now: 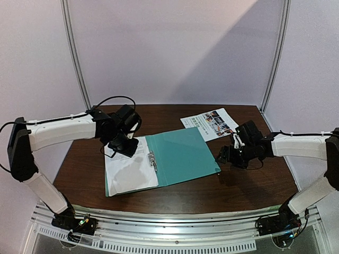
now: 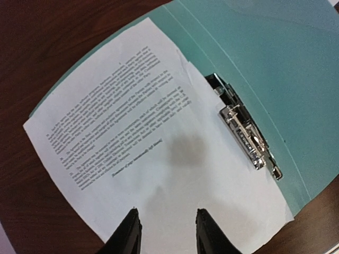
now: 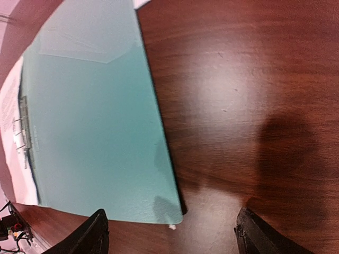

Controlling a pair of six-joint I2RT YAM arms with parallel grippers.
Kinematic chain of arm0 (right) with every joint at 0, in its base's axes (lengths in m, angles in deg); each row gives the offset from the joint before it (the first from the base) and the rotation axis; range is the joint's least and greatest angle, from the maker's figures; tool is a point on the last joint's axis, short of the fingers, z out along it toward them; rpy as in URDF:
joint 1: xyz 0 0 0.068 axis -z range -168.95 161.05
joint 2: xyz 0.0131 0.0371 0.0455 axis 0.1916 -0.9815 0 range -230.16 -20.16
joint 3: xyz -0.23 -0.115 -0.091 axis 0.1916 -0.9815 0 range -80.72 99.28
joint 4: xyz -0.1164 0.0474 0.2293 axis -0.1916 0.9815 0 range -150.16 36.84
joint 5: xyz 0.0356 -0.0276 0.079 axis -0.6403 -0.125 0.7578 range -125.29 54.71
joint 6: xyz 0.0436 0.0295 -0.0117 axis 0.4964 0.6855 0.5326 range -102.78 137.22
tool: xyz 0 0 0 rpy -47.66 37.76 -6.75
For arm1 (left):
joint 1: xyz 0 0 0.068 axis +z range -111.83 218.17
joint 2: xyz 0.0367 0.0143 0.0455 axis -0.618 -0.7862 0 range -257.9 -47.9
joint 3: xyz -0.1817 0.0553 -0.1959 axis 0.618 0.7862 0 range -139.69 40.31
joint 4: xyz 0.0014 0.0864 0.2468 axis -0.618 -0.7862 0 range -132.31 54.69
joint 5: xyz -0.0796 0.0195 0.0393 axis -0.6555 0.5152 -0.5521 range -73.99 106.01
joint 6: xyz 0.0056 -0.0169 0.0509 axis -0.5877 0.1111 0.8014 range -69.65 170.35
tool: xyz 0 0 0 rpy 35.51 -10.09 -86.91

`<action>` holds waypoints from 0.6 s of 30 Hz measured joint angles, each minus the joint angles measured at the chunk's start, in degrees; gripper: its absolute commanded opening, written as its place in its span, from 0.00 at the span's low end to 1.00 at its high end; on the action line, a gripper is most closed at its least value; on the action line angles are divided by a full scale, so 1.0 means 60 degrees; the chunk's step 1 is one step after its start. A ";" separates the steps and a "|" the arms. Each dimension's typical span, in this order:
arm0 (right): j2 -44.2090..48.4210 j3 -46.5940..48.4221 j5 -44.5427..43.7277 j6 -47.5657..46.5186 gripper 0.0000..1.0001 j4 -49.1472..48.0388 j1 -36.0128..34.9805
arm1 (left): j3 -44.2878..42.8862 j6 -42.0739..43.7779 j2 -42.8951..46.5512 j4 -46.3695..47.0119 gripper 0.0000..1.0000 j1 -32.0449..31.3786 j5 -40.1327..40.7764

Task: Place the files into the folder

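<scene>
1. Top external: the folder (image 1: 183,156) lies open on the table (image 1: 254,185) with its teal inside facing up. The metal clip (image 1: 152,160) sits at the spine.
2. The plain white sheet (image 1: 130,172) lies flat on the folder's left half, with one edge up against the metal clip (a strip of teal shows past its left edge).
3. The colour-photo sheet (image 1: 209,123) lies on bare wood just beyond the folder's far right corner. Whether the two touch, I cannot tell.
4. The left gripper (image 1: 123,145) hangs over the far end of the plain white sheet. In the left wrist view its fingers (image 2: 127,235) are spread with nothing between them and the paper is below. They are not touching the paper.
5. The right gripper (image 1: 225,156) is at the folder's right edge, close to the near corner. In the right wrist view its fingers (image 3: 95,235) are wide apart and hold nothing (the folder's corner shows between them).
</scene>
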 measured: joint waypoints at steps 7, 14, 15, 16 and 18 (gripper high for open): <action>0.0157 0.0299 0.0692 -0.0601 0.71 -0.0488 -0.0761 | -0.0535 -0.0175 -0.1107 0.0441 0.23 -0.0331 -0.0390; -0.0991 0.0936 0.1756 -0.0608 0.58 -0.1759 -0.1479 | -0.1049 -0.0328 -0.1887 0.0743 0.21 -0.0503 -0.0703; -0.1191 0.1086 0.1843 -0.0594 0.55 -0.1902 -0.1545 | -0.1096 -0.0372 -0.1982 0.0750 0.20 -0.0506 -0.0739; -0.1384 0.1239 0.1931 -0.0583 0.51 -0.2051 -0.1606 | -0.1122 -0.0423 -0.2055 0.0761 0.19 -0.0506 -0.0780; -0.1705 0.1479 0.2106 -0.0528 0.43 -0.2382 -0.1698 | -0.1180 -0.0495 -0.2226 0.0765 0.17 -0.0510 -0.0867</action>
